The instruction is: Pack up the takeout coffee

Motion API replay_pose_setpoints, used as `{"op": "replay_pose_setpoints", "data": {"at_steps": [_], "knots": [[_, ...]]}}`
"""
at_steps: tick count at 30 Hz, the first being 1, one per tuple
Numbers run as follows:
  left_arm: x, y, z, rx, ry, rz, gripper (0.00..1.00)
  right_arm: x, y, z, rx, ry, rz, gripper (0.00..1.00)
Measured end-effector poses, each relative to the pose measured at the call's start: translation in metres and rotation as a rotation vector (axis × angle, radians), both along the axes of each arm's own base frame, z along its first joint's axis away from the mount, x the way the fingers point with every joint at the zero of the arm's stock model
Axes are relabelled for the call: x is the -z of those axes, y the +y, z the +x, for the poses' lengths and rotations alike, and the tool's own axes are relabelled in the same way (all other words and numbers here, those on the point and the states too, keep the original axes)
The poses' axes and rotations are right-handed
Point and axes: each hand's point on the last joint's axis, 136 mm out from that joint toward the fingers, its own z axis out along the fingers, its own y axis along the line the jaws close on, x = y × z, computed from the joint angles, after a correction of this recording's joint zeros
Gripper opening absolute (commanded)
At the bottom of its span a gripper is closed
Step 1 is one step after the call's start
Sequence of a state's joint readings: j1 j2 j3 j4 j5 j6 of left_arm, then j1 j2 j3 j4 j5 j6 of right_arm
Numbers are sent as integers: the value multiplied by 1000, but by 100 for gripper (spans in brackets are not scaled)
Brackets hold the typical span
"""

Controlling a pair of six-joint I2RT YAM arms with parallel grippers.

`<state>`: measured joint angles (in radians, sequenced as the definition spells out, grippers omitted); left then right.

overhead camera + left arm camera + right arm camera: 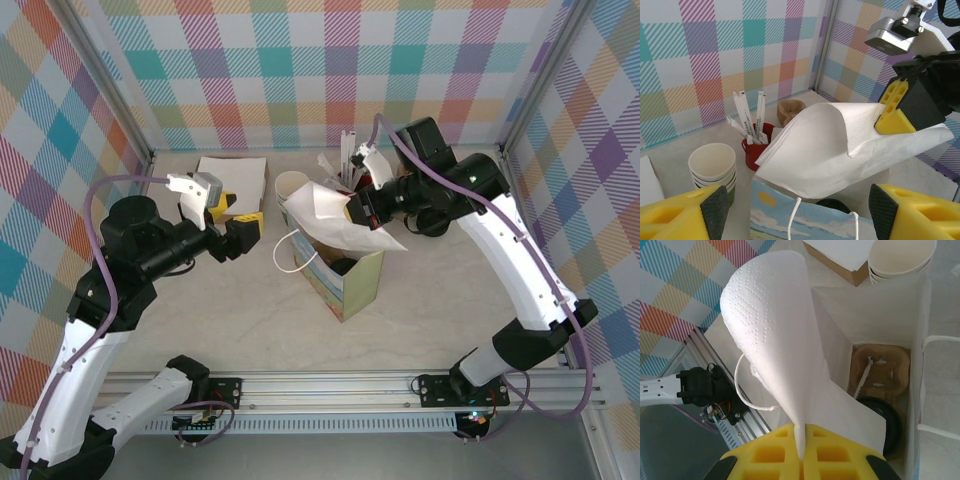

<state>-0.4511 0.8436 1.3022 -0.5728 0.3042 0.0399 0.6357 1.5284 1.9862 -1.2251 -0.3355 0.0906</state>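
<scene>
pinching the napkin (775, 325) in your right gripper (801, 442), lower it toward six o'clock into the bag (352, 288), left gripper (235, 216) wide.

Top camera sits high above and behind the arm bases, looking down and forward across the whole table (450, 300) to the plaid back wall (320, 70), a wide, distant view. Left wrist camera is up high, nearly level, peering between the left gripper's fingers (680, 217) toward the back right corner, close on the paper bag (805, 225) rim. Right wrist camera stares steeply down into that bag's mouth, very near, over the right gripper's fingers (840, 455). All three share the bag, the white napkin (335, 215) above it and the stacked cream cups (290, 185).
</scene>
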Motion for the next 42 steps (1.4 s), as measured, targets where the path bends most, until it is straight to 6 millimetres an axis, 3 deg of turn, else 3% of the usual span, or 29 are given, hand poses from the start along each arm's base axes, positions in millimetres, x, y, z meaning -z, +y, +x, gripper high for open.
{"op": "replay_pose_setpoints", "data": {"at_steps": [10,23,42], "knots": [[1,2,2,-16,3,2,76,37,2,7,11,116,-104,8],[2,2,2,-19,3,2,76,37,16,18,-3,126,-117,9],[10,3,5,-29,19,13,76,68,42,30,-51,176,-173,11]]}}
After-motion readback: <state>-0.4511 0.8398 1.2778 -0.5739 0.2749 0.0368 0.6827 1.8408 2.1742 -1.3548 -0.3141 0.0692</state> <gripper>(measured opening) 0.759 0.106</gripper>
